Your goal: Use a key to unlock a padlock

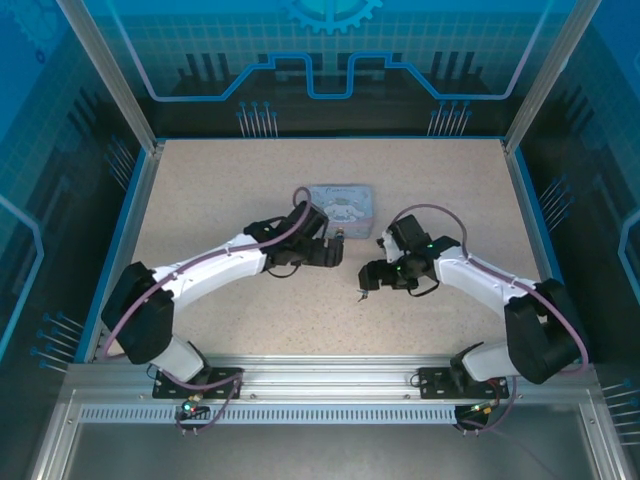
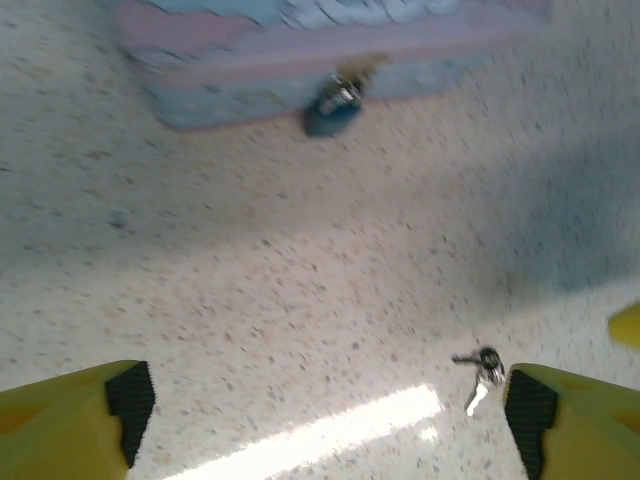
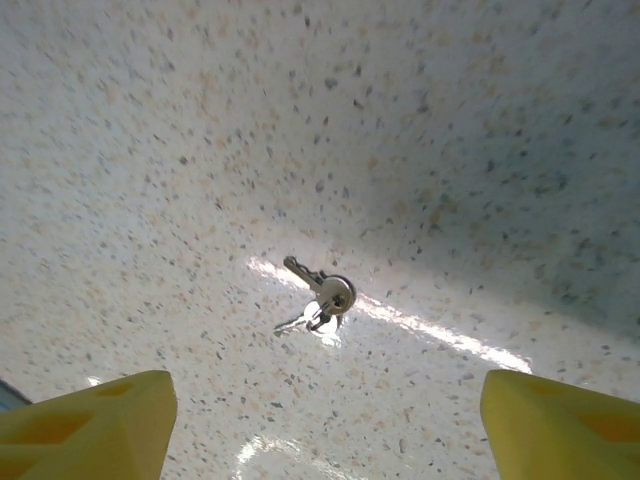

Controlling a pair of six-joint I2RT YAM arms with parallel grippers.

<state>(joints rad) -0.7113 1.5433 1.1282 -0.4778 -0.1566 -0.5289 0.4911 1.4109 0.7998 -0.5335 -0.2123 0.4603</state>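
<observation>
The key (image 3: 322, 297) (a small bunch on a ring, it seems) lies flat on the speckled table (image 3: 150, 150), ungrasped; the right pincer (image 3: 320, 425) hangs over it, yellow fingers spread wide and empty. The padlock (image 2: 335, 100) sits against the near side of the pale blue tin (image 2: 250, 60), farther off and a little left of the key; blur hides whether its shackle is shut. The left pincer (image 2: 320, 420) faces it, also wide and empty. By my judgement nothing is done yet: the key must be picked up, the padlock steadied, the key inserted and turned.
</observation>
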